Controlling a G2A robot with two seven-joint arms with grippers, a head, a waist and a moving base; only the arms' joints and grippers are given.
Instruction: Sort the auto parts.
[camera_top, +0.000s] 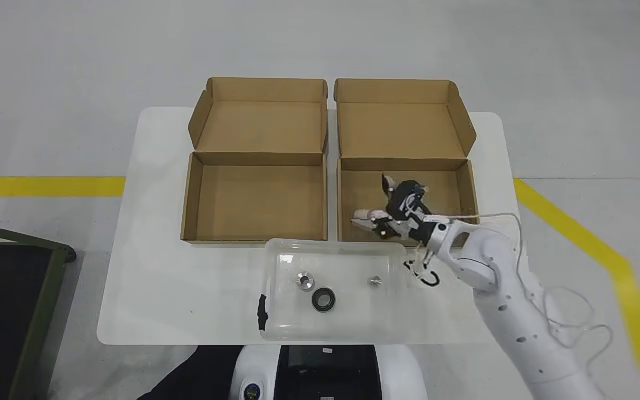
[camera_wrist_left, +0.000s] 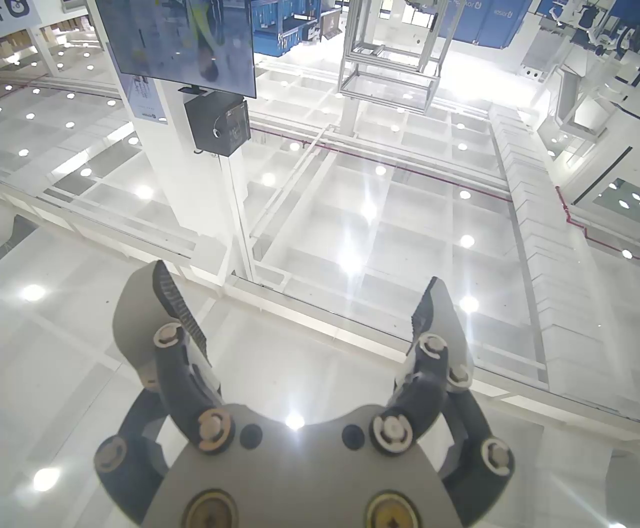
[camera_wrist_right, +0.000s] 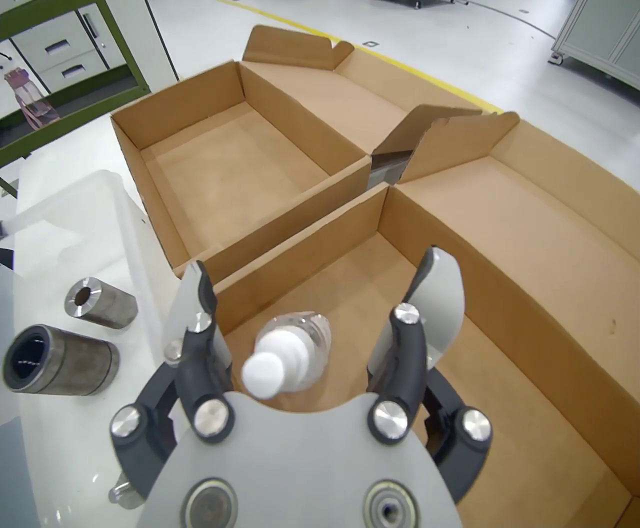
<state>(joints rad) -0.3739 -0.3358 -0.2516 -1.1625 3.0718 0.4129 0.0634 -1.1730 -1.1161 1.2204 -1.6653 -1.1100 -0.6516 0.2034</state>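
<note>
My right gripper hangs open over the near-left corner of the right cardboard box. A small clear bottle with a white cap sits between its fingers, and neither finger touches it. In the top view the right gripper is at that box's front edge. The left cardboard box holds nothing. A clear tray holds a steel bushing, a dark-rimmed bearing sleeve and a small bolt. My left gripper points at the ceiling, open with nothing in it.
Both boxes stand side by side at the back of the white table, lids folded back. The tray lies just in front of them. A green metal cabinet stands beyond the table's left side.
</note>
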